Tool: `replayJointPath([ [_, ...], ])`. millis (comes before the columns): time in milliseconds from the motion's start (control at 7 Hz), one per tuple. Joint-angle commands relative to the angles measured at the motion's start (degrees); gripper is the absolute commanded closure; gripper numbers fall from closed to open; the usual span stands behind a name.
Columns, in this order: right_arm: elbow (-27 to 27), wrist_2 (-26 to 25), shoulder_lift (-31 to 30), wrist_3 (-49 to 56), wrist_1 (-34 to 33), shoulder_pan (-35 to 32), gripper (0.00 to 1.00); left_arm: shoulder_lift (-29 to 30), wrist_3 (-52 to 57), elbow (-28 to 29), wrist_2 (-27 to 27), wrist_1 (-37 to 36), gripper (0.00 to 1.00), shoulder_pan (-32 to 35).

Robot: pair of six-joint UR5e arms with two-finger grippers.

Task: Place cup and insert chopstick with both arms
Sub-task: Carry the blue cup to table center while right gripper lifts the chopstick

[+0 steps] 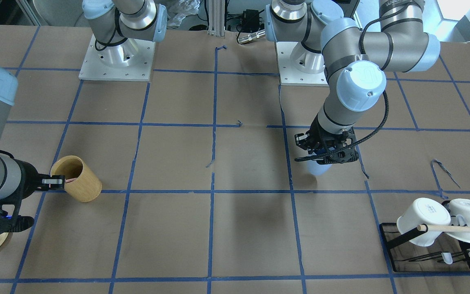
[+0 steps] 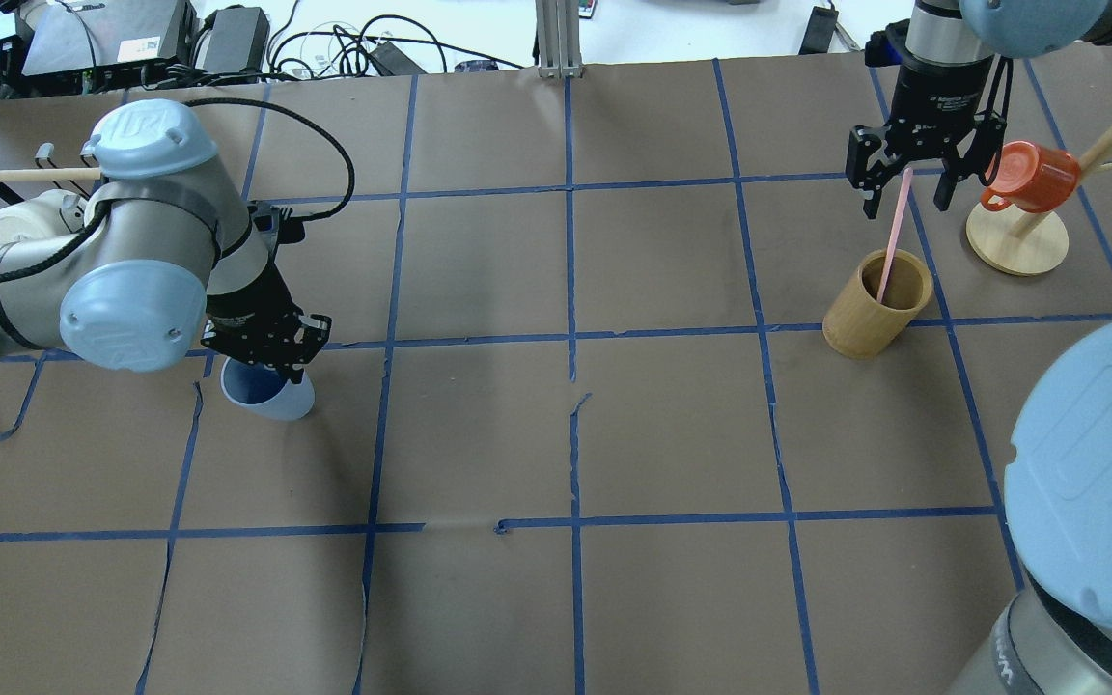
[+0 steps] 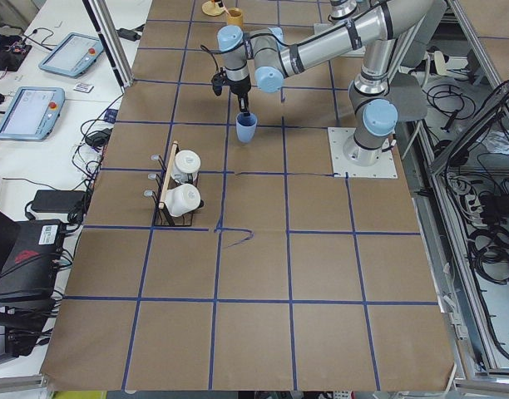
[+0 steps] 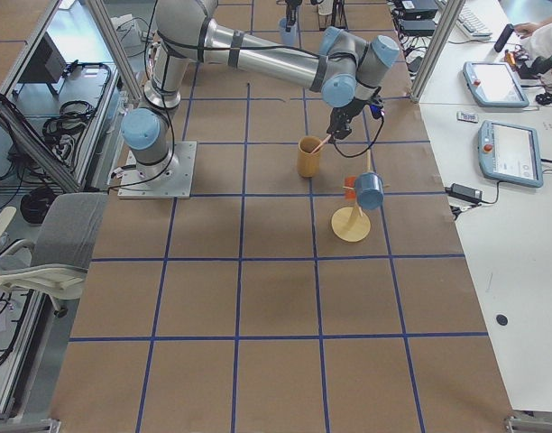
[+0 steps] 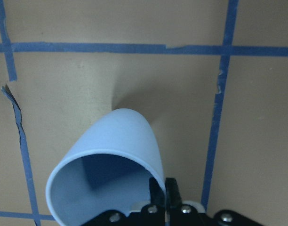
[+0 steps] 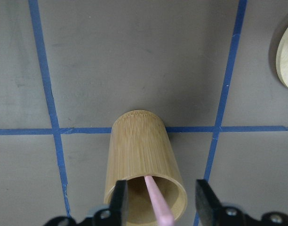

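My left gripper (image 2: 266, 352) is shut on the rim of the light blue cup (image 2: 266, 398), with one finger inside and one outside (image 5: 165, 188). The cup (image 5: 116, 155) hangs tilted low over the table, left of centre, and also shows in the front view (image 1: 316, 168). My right gripper (image 2: 903, 193) is open above the tan wooden cylinder (image 2: 876, 304). The pink chopstick (image 2: 894, 236) leans in the cylinder and rises between the spread fingers (image 6: 119, 197) without touching them. The chopstick (image 6: 156, 200) also shows in the right wrist view.
A wooden mug tree (image 2: 1017, 241) with an orange mug (image 2: 1029, 174) stands just right of the cylinder. A black rack with white mugs (image 1: 422, 222) and a thick wooden rod (image 1: 459, 229) sits at the table's left end. Blue tape lines grid the brown table.
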State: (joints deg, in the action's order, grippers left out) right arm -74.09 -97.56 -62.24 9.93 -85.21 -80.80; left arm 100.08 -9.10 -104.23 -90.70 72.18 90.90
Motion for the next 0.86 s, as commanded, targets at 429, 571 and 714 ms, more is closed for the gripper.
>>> replayJointPath([
  [429, 0.17, 2.18, -0.86, 0.0, -0.04, 0.03, 0.93, 16.6, -22.18, 21.49, 6.85, -3.86, 1.0, 13.58],
  [571, 0.69, 3.5, -1.82, 0.08, 0.13, 0.03, 0.93, 20.73, -23.06, 25.09, 6.86, -7.2, 1.0, 15.08],
  [714, 0.87, 5.34, -3.39, 0.0, 0.05, 0.03, 0.94, 23.99, -22.63, 29.39, 6.86, -7.15, 1.0, 16.48],
])
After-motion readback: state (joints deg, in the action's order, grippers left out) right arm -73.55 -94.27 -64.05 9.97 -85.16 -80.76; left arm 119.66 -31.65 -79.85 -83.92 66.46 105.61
